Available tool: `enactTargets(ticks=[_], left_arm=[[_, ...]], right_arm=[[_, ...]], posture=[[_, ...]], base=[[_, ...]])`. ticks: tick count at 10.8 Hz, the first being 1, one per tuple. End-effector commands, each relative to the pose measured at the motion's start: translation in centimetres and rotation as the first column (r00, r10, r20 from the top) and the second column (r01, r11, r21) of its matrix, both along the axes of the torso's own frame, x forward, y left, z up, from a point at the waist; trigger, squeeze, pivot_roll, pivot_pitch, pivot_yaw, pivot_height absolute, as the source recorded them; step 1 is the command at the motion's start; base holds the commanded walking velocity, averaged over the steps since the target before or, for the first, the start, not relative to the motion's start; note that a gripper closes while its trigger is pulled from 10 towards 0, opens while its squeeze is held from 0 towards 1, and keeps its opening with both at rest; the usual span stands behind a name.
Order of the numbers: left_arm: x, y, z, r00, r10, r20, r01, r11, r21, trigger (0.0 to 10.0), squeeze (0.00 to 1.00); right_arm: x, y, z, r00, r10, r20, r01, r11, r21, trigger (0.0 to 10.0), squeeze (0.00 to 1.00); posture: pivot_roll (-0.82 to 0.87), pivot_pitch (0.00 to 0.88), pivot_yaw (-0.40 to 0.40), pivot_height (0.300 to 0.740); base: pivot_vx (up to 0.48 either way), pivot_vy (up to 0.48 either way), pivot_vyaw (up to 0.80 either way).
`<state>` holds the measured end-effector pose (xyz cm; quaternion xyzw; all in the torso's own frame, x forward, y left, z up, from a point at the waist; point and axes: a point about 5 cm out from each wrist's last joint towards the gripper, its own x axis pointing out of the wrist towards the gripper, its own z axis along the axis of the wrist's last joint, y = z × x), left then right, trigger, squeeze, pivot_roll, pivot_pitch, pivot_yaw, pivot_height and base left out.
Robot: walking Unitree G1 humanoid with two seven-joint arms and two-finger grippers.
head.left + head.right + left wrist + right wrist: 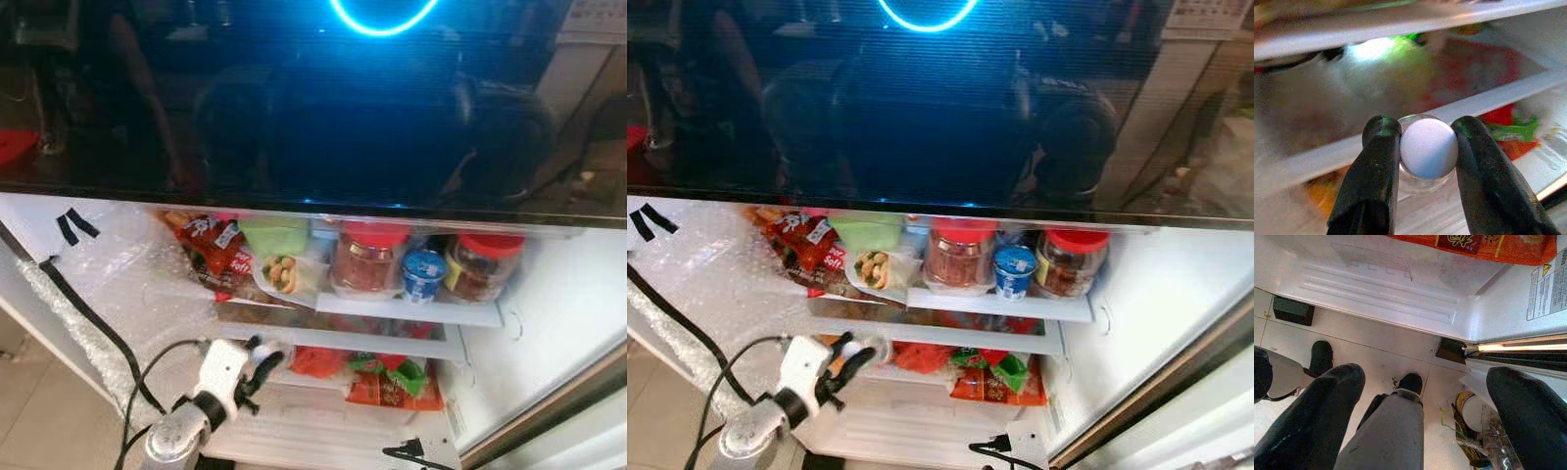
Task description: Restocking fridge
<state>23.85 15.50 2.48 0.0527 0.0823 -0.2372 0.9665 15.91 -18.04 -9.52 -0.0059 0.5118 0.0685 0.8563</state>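
The left gripper reaches toward the open fridge's lower shelf, its fingers closed on a small clear jar with a white lid. On the upper shelf sit red snack packets, a green tub, two red-lidded jars and a blue cup (between the jars). The right gripper hangs wide open, holding nothing, over the tiled floor.
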Motion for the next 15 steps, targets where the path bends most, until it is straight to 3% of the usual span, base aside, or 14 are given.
enactTargets(ticks=[1,2,4,7,15], left_arm=[[0.2,1.3,-0.4,0.995,0.099,-0.029,-0.099,0.995,-0.011,10.0,0.00],[0.1,2.5,-0.9,0.980,0.187,-0.067,-0.188,0.982,-0.017,10.0,0.00],[0.3,3.0,-1.1,0.967,0.238,-0.091,-0.242,0.970,-0.029,10.0,0.00],[0.6,1.6,-0.2,0.985,0.167,-0.032,-0.168,0.986,-0.025,10.0,0.00],[1.7,1.2,0.9,0.988,0.154,0.015,-0.153,0.987,-0.049,10.0,0.00]], right_arm=[[0.2,0.1,0.1,1.000,-0.021,0.010,0.021,1.000,0.004,10.0,0.00],[0.3,0.1,0.1,1.000,-0.024,0.009,0.024,1.000,0.007,10.0,0.00],[0.3,0.1,0.1,1.000,-0.029,0.007,0.029,1.000,0.006,10.0,0.00],[0.1,0.1,0.0,1.000,-0.019,0.003,0.019,1.000,0.005,10.0,0.00],[0.0,0.2,0.0,1.000,-0.004,-0.001,0.004,1.000,0.014,10.0,0.00]], posture=[[0.03,0.000,0.001,0.740],[0.03,0.000,0.003,0.740],[0.02,0.000,0.008,0.740],[0.03,0.000,0.001,0.740],[0.02,0.000,0.005,0.740]], base=[[0.000,0.000,0.00],[0.000,0.000,0.00],[0.000,0.000,0.00],[0.000,0.000,0.00],[0.000,0.000,0.00]])
